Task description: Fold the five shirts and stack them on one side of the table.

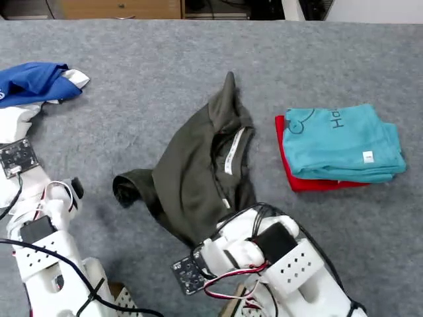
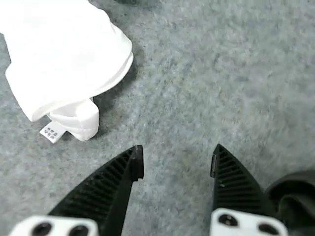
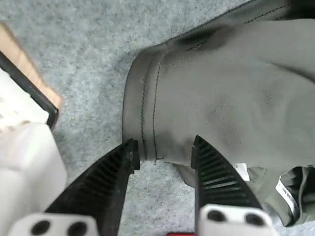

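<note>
Item 1: grey felt-covered bench [image 1: 132,86], carrying all the garments.

Item 2: dark olive-grey shirt [image 1: 198,172], unfolded and crumpled at the bench's middle. Its collar with a white neck label faces up, and one sleeve is bunched toward the left arm's side. Its stitched hem [image 3: 147,98] lies just beyond the fingertips of the right end effector [image 3: 163,147], and the cloth edge runs across the gap between them.

Item 3: right end effector, black ribbed fingers spread apart, nothing gripped. It hangs low over the near edge of the dark olive-grey shirt; I cannot tell whether it touches the cloth.

Item 4: left end effector [image 2: 177,160], fingers parted and empty, above bare grey felt. A dark fold of cloth [image 2: 295,191] shows just beside one finger.

Item 5: crumpled white cotton shirt [image 2: 59,59], near the left end effector but apart from it, with a small tag at its edge. In the high view it lies at the bench's left edge [image 1: 16,122].

Item 6: crumpled blue shirt [image 1: 33,80], touching the white shirt on its far side.

Item 7: folded teal shirt [image 1: 344,142], stacked on a folded red shirt [image 1: 310,181] on the right side of the bench, well apart from both end effectors.
</note>
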Controlling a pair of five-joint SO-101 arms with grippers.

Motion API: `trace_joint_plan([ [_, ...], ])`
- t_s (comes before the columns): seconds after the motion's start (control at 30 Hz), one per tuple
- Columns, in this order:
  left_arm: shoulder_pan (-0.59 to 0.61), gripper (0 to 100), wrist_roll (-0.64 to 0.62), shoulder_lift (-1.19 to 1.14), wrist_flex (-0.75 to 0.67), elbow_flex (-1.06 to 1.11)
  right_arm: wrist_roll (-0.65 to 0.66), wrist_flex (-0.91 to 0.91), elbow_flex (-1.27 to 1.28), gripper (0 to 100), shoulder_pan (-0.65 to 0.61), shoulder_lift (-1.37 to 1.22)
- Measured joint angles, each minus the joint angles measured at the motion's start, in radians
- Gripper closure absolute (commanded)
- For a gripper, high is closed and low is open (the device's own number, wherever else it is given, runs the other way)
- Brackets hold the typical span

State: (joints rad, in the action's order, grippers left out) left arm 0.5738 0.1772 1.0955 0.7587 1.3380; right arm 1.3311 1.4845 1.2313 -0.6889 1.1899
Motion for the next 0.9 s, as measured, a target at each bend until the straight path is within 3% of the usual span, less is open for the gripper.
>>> trace_joint_plan([
  [0.27,0.000,77,-0.035,0.000,-0.009,0.018,0.002,-0.038,0.025,81.8,0.000,-0.012],
  [0.5,0.000,77,-0.075,0.000,-0.003,0.017,0.002,-0.025,-0.005,81.8,0.077,-0.103],
  [0.9,0.000,77,-0.077,-0.026,0.275,-0.239,0.005,0.265,-0.422,81.8,0.095,-0.367],
])
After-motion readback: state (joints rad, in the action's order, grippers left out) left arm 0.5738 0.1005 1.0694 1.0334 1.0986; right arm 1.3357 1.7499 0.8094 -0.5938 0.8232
